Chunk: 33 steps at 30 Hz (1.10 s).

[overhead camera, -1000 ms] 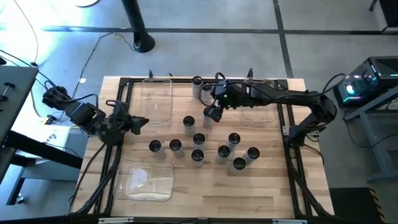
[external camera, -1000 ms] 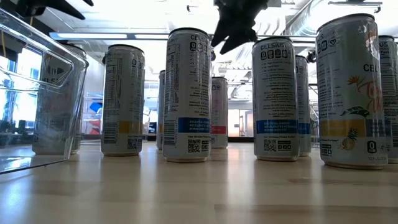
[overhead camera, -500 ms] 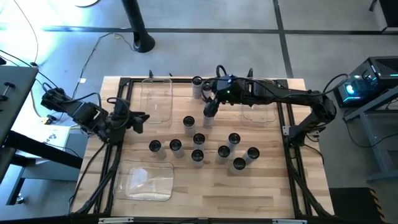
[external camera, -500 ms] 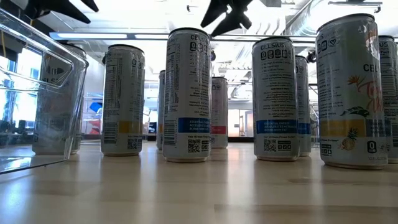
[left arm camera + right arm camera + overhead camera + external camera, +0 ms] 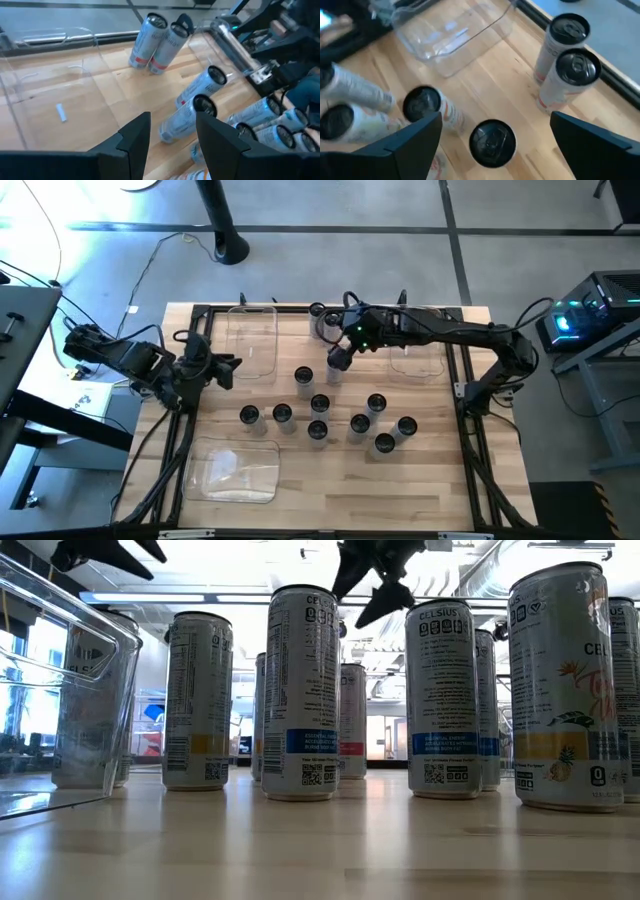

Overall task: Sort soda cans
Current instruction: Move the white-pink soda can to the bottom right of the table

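Several soda cans point(image 5: 320, 403) stand upright on their bases in a loose cluster at mid table. Two more point(image 5: 318, 313) stand at the far edge, also seen in the right wrist view point(image 5: 577, 65). My right gripper point(image 5: 338, 358) hovers open over the cluster's far side. Its fingers stand wide on either side of one can's dark top point(image 5: 492, 142) and above it, touching nothing. In the low view the gripper point(image 5: 368, 585) hangs above the can tops point(image 5: 300, 690). My left gripper point(image 5: 226, 366) waits open at the table's left point(image 5: 172, 135), with nothing between its fingers.
Three clear plastic bins sit on the wooden table: one far left point(image 5: 250, 340), one far right point(image 5: 418, 358), one near left point(image 5: 238, 472). A black frame rail point(image 5: 465, 395) runs round the table. Bare wood lies at the near right.
My right gripper has rolled about its wrist above the far cans, and its fingers stand wider apart than before. My left gripper has swung a little toward the table's far edge. No can has moved.
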Each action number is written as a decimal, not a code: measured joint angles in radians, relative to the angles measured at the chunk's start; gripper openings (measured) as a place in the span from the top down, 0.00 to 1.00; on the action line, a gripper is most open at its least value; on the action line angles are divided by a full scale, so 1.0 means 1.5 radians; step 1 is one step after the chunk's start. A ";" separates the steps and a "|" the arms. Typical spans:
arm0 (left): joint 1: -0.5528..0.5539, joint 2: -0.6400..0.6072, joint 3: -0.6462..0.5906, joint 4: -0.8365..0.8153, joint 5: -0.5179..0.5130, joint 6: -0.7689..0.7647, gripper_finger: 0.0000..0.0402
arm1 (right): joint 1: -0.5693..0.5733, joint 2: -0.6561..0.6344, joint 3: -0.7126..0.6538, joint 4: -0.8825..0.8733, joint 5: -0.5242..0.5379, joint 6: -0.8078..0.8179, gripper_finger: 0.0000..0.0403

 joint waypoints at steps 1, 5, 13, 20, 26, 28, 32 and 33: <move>0.006 0.000 0.000 0.016 -0.001 0.014 0.62 | 0.000 0.000 0.000 0.000 0.006 0.017 0.09; 0.036 0.000 0.000 0.093 -0.002 0.096 0.62 | 0.000 0.003 -0.017 -0.019 0.025 0.017 0.08; 0.091 0.001 0.000 0.236 0.016 0.245 0.62 | 0.000 0.003 -0.067 -0.029 0.017 0.028 0.08; 0.134 0.001 0.000 0.275 0.046 0.279 0.62 | 0.002 0.003 -0.095 0.016 0.009 0.017 0.08; 0.156 0.001 0.000 0.289 0.077 0.278 0.62 | 0.002 0.003 -0.155 0.121 -0.026 0.033 0.08; 0.158 0.001 0.000 0.293 0.077 0.280 0.62 | 0.002 0.003 -0.165 0.138 -0.024 0.034 0.08; 0.166 0.001 0.000 0.294 0.078 0.284 0.62 | 0.002 0.009 -0.170 0.152 -0.027 0.028 0.08; 0.168 0.003 0.000 0.294 0.078 0.285 0.62 | 0.002 0.014 -0.170 0.151 -0.028 0.021 0.08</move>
